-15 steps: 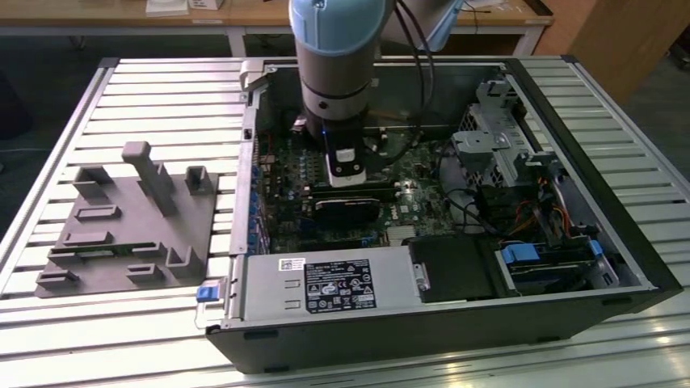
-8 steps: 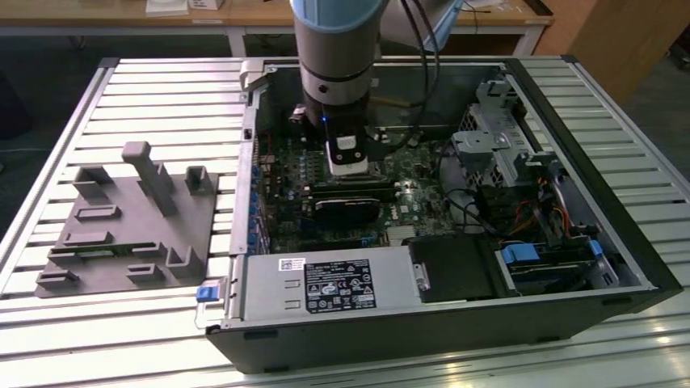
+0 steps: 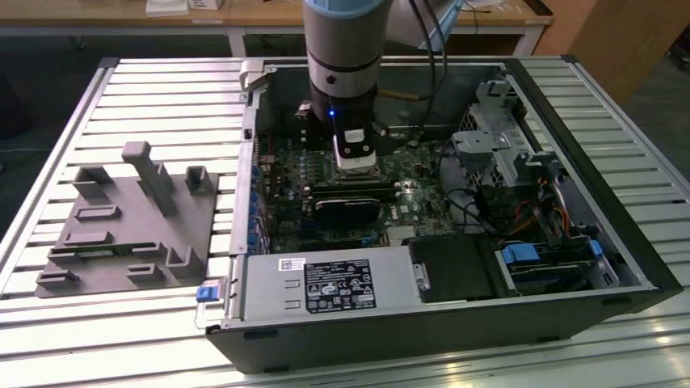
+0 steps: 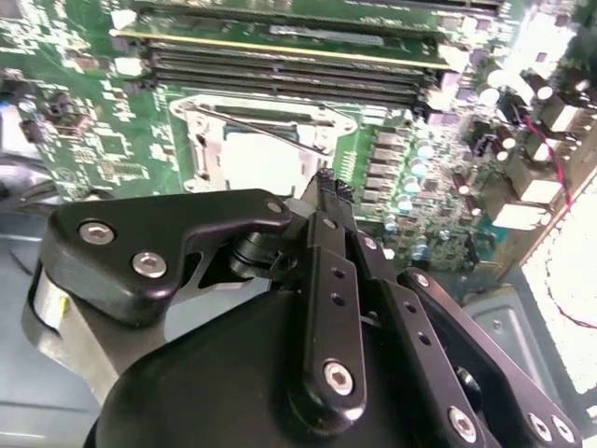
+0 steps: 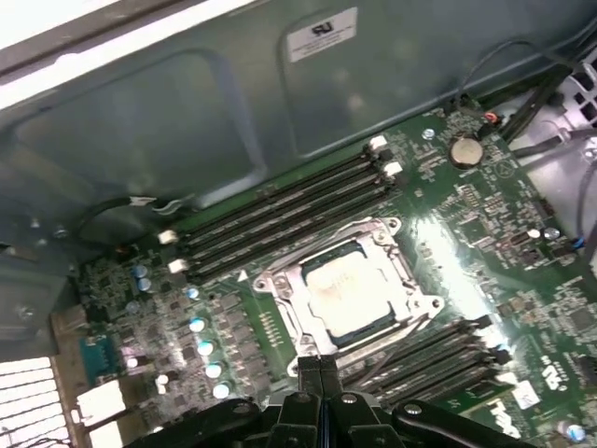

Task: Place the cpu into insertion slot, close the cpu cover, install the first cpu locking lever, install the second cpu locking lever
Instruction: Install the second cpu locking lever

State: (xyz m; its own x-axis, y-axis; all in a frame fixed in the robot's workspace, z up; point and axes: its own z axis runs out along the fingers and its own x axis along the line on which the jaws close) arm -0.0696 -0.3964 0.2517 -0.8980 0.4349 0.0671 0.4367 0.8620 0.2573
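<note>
Cpu [image 5: 347, 287], seated flat in insertion slot [image 5: 280, 301] on the green board, with cpu cover [image 5: 396, 238] apparently lowered around it as a frame; gripper [image 5: 320, 369], fingers pressed together and empty, poised just beside the socket edge.

exterior view overhead, wrist views near motherboard [image 5: 466, 215]

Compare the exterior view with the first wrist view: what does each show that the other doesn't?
Exterior view alone: the grey fixture block on the slatted table, beside the open computer case, and the arm reaching into it.

First wrist view alone: the cpu seated in the insertion slot, with the cpu cover framing it and memory slots alongside.

Both: the green motherboard and the gripper by the socket.
</note>
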